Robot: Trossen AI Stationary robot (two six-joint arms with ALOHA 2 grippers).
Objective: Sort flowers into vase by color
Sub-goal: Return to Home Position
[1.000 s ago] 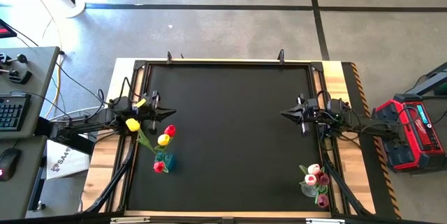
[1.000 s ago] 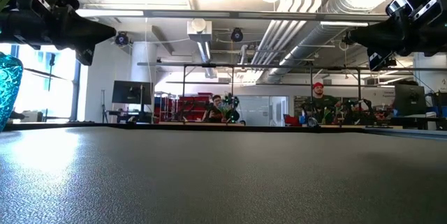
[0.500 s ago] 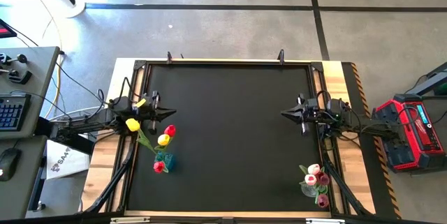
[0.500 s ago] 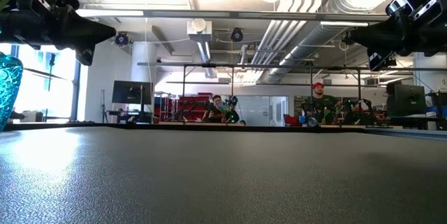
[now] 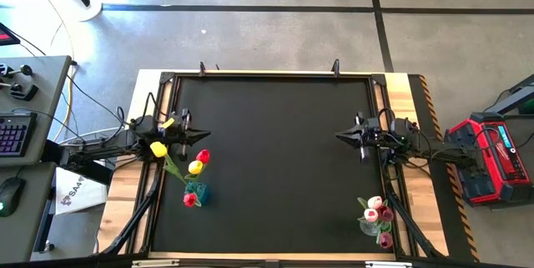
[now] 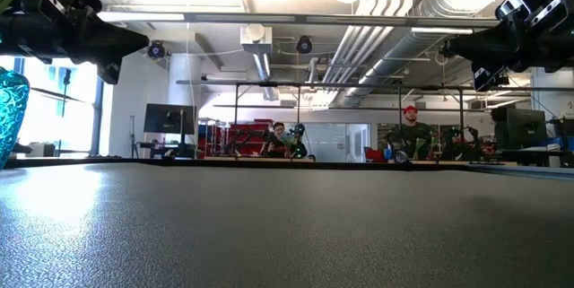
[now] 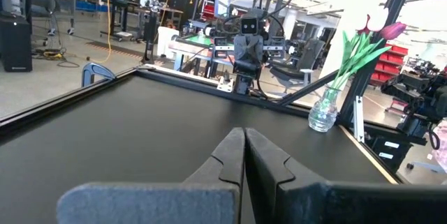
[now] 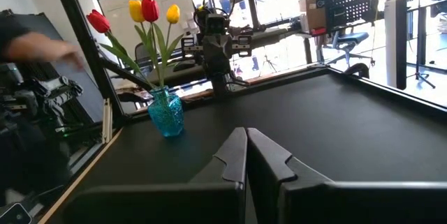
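A blue glass vase (image 8: 166, 112) stands near the table's left near corner, holding red and yellow flowers (image 5: 197, 168) on their stems. A clear glass vase (image 7: 323, 110) stands at the right near corner with pink and white flowers (image 5: 380, 214). My left gripper (image 5: 205, 136) hovers shut at the table's left edge, pointing level toward the middle, just beyond the blue vase. My right gripper (image 5: 340, 136) hovers shut at the right edge, facing it. Both are above the mat and hold nothing.
The black mat (image 5: 275, 159) lies bare between the two arms, inside a black frame on a wooden table. A red device (image 5: 488, 155) sits off the right side; a desk with a keyboard (image 5: 12, 134) is off the left. People sit far behind in the room.
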